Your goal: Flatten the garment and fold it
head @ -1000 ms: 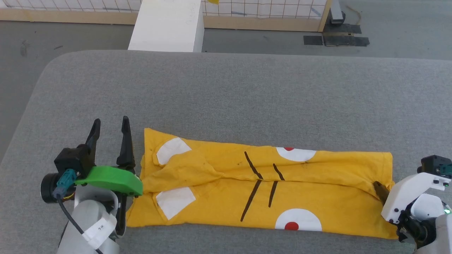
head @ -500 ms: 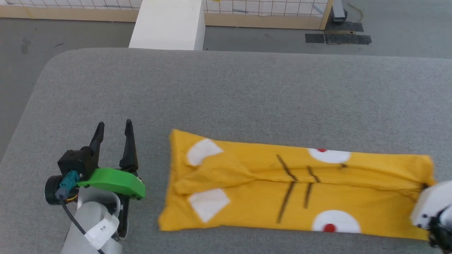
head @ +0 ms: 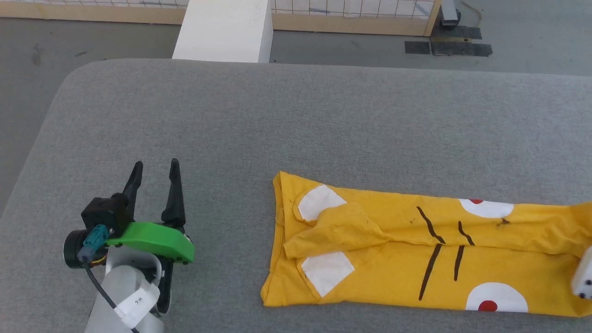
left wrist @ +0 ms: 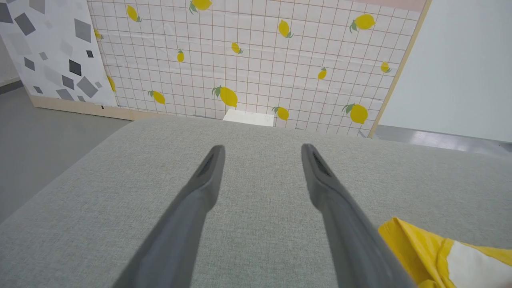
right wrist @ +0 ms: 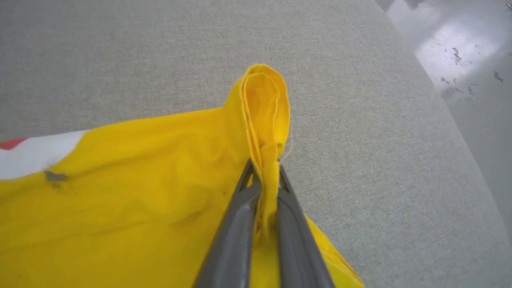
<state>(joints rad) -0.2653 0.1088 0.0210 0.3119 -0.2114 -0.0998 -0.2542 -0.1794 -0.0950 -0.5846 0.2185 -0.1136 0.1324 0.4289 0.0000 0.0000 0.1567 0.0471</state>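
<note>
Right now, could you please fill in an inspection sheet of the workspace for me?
Surface: grey fabric-covered table, rounded corner at the far left.
Job's things: yellow T-shirt lies as a long strip folded lengthwise on the table's near right part, with its right end lifted in a pinch.
Clutter: nothing seen.
Grippers: left gripper open, holding nothing, left of the shirt and apart from it; right gripper shut on a bunched fold of the shirt's edge.
Cables: dark cable runs down the left wrist.
Surroundings: white block, lemon-print tiled panel, black tape patches on the grey floor.
</note>
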